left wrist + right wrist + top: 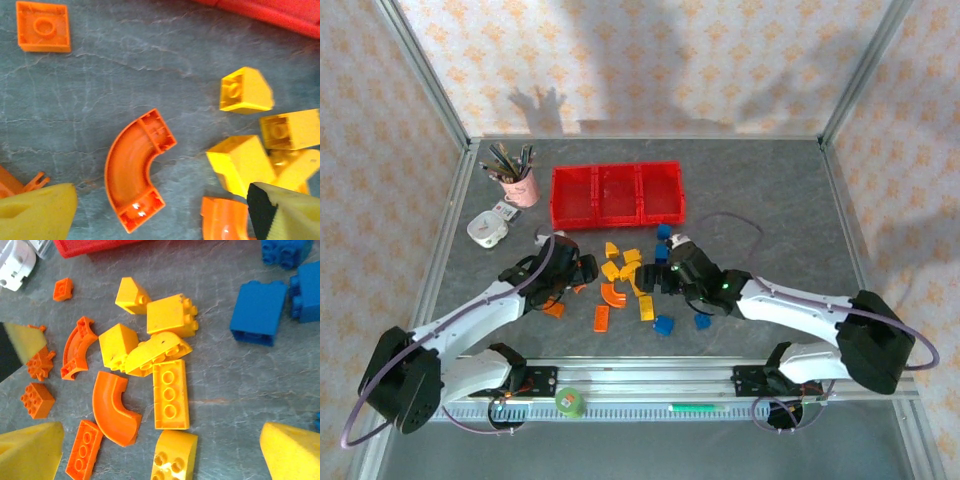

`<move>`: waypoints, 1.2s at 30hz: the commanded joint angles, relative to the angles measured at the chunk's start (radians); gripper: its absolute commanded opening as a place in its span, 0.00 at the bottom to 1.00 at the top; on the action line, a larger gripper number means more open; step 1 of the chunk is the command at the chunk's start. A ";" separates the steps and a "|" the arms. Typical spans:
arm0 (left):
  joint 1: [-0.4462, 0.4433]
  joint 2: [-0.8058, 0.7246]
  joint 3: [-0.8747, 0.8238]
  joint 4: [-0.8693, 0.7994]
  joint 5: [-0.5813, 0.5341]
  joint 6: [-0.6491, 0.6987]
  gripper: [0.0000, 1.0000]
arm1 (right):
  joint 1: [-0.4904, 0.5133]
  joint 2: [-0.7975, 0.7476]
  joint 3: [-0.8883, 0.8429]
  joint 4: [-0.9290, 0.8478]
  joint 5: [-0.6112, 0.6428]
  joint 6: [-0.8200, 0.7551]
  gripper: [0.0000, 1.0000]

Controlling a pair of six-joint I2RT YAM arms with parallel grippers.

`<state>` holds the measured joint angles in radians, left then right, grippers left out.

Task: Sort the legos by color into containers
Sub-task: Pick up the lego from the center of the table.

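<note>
A: Legos (623, 278) are found loose on the table (780, 200), heaped at the centre of the top view, just below the containers (618, 195). How are the containers filled?

B: Three joined red bins are seen in a row, above the centre of that view. Bare red floor is shown in each. Every brick that can be made out lies outside them, on the table.

A: How are the colours spread?

B: In the right wrist view, yellow bricks (167, 350) are clustered at the centre. Orange pieces (112, 407) are scattered at the left and lower left, and blue bricks (260, 307) are grouped at the upper right.

A: And the left gripper?

B: The left gripper (162, 215) is held spread. Its yellow pads (37, 212) are seen at the bottom corners of the left wrist view. An orange arch (135, 170) is laid flat between them, touched by neither. Nothing is pinched.

A: The right gripper?

B: The right gripper (160, 455) is likewise spread wide, with its pads at the bottom corners of its own view. Nothing is gripped.
</note>
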<state>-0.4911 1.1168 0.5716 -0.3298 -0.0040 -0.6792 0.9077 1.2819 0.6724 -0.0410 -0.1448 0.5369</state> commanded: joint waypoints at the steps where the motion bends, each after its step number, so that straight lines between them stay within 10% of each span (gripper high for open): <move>1: -0.007 0.057 0.032 -0.027 -0.047 0.043 0.88 | 0.023 0.036 0.041 0.012 0.045 0.028 1.00; 36: -0.029 0.416 0.111 0.030 -0.085 0.087 0.44 | 0.037 0.099 0.081 0.039 0.050 0.016 1.00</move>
<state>-0.5175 1.5017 0.6880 -0.3149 -0.0864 -0.5987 0.9363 1.3735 0.7204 -0.0212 -0.1265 0.5503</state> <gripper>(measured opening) 0.446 0.997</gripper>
